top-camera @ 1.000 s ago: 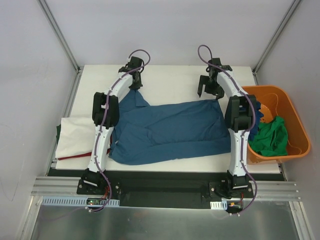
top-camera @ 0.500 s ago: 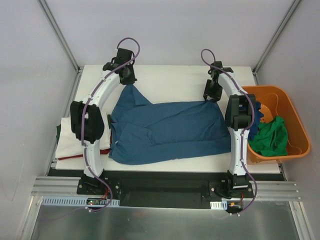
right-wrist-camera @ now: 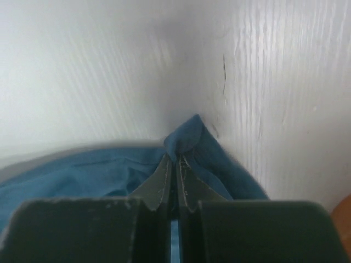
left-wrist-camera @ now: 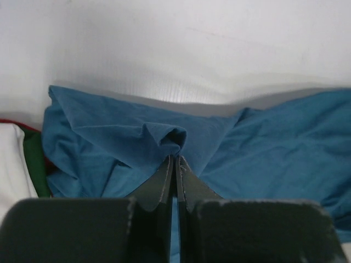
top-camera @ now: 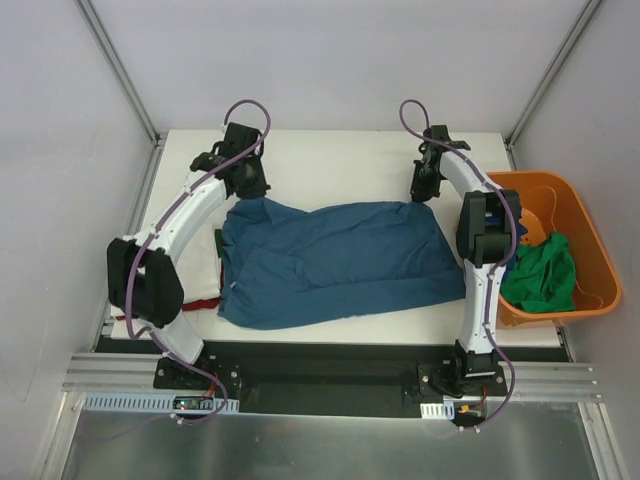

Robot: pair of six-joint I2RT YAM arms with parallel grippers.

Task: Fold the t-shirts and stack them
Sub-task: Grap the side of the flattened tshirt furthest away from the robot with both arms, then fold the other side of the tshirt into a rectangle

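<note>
Top external view: the soft, limp blue t-shirt (top-camera: 340, 262) lies mid-frame, left gripper (left-wrist-camera: 175, 160) and right gripper (right-wrist-camera: 175, 159) each clenched on an upper corner, likely its best holds.

The left arm (top-camera: 190, 215) and right arm (top-camera: 477, 300) were white with chunky black joints; a purple cable (top-camera: 247, 101) looped along each, above dark tapered fingers (left-wrist-camera: 159, 189).
</note>
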